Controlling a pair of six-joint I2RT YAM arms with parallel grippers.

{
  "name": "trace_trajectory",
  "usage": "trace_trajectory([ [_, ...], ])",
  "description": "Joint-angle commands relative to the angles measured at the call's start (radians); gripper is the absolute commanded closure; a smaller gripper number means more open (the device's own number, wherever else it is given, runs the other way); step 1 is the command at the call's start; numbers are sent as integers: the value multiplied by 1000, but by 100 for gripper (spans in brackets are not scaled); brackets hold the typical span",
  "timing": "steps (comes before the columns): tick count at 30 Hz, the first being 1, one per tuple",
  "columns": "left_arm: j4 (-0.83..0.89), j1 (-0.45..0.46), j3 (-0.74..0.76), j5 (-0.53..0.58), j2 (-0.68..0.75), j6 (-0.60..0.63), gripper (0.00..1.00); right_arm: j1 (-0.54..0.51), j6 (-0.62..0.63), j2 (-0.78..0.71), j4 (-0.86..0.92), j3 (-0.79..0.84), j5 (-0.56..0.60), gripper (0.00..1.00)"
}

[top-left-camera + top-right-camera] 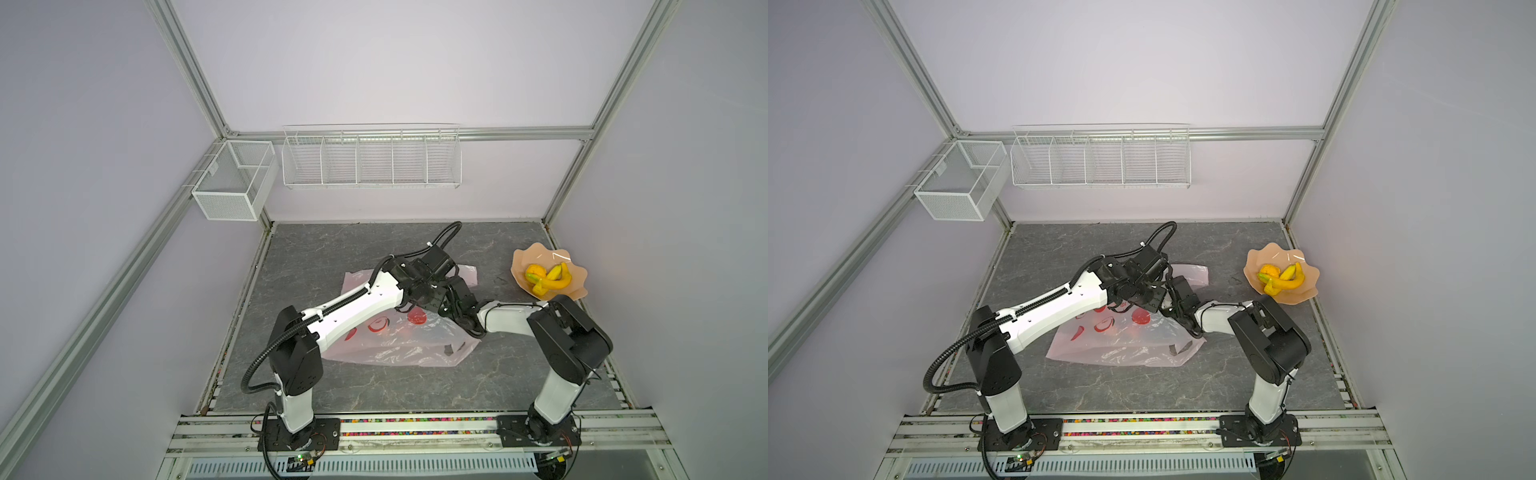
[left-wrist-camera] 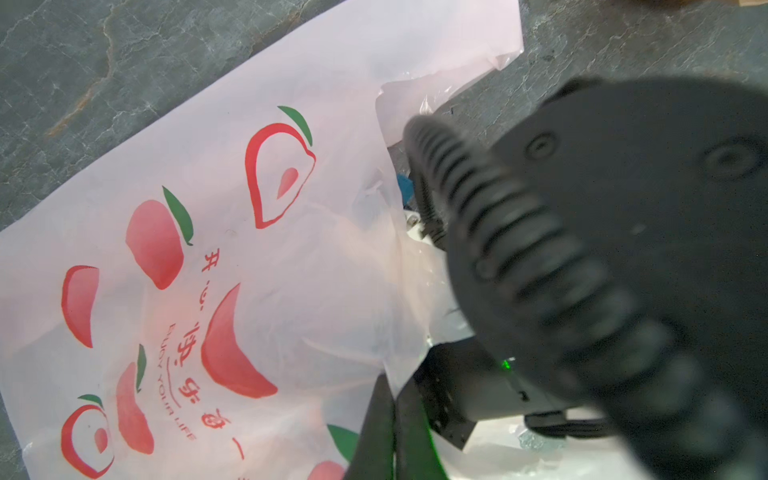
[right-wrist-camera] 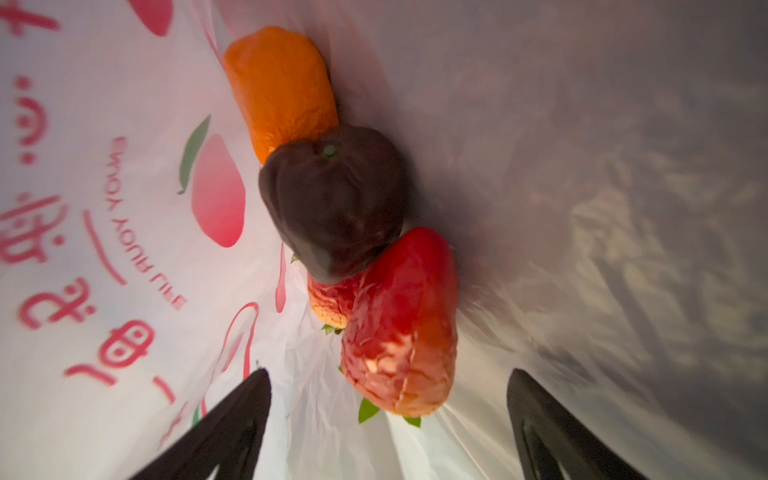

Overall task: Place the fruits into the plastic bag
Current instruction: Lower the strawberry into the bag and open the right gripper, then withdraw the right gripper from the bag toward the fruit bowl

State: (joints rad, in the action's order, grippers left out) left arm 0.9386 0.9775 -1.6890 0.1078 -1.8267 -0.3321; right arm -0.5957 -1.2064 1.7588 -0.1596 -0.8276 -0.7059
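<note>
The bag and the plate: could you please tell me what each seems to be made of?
The bag looks like thin plastic film: pale pink, translucent, glossy, creased. The plate seems moulded plastic, peach with a soft sheen and wavy rim, though glazed ceramic cannot be ruled out.

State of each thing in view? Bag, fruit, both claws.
Plastic bag: mouth lifted open.
Left claw: shut on the bag's edge.
Right claw: open inside the bag, empty.
Orange: in the bag.
Dark fruit: in the bag, against orange and strawberry.
Strawberry: in the bag, nearest right claw.
Bananas: on the plate, not yet bagged.
</note>
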Motion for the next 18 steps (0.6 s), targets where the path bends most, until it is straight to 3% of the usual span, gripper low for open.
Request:
trace_trajectory([
  [1, -9, 7, 13, 16, 33, -15, 100, 27, 42, -48, 91, 36, 5, 9],
  [18, -14, 6, 29, 15, 33, -15, 100, 234, 251, -252, 423, 79, 28, 7],
])
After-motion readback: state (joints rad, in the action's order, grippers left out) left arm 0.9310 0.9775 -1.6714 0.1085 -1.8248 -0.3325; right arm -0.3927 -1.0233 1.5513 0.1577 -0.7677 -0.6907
